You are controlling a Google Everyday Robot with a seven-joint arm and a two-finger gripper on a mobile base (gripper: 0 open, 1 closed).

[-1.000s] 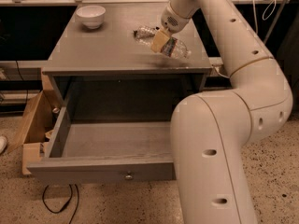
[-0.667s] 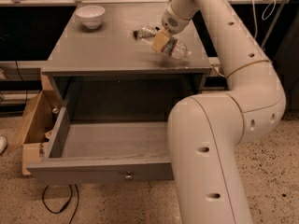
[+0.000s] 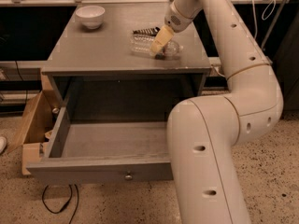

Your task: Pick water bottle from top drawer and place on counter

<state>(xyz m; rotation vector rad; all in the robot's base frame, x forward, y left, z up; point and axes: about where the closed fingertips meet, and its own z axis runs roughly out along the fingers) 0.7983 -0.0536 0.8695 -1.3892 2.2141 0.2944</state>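
Tool (image 3: 153,44): low over the tabletop (image 3: 98,50), right of centre in the upper middle of the frame. It sits directly at the water bottle (image 3: 174,49). A pale yellowish part of it crosses the front of the bottle. It is open, not clamped on the bottle.

Water bottle: clear, ribbed, lying on its side on the tabletop, long axis running left-right. Both ends show either side of the tool.

Arm (image 3: 254,85): white, thick, fills the right half of the frame, rising from bottom centre and bending back up to the tool.

Top drawer (image 3: 112,141): pulled well out toward the lower left, grey inside. Small round knob (image 3: 127,176) at the middle of its front panel.

White bowl (image 3: 90,16): upright at the far left of the tabletop, well apart from the bottle.

Cardboard box (image 3: 32,125): on the speckled floor, against the drawer's left side. Dark cable (image 3: 56,202) looped on the floor below the drawer front.
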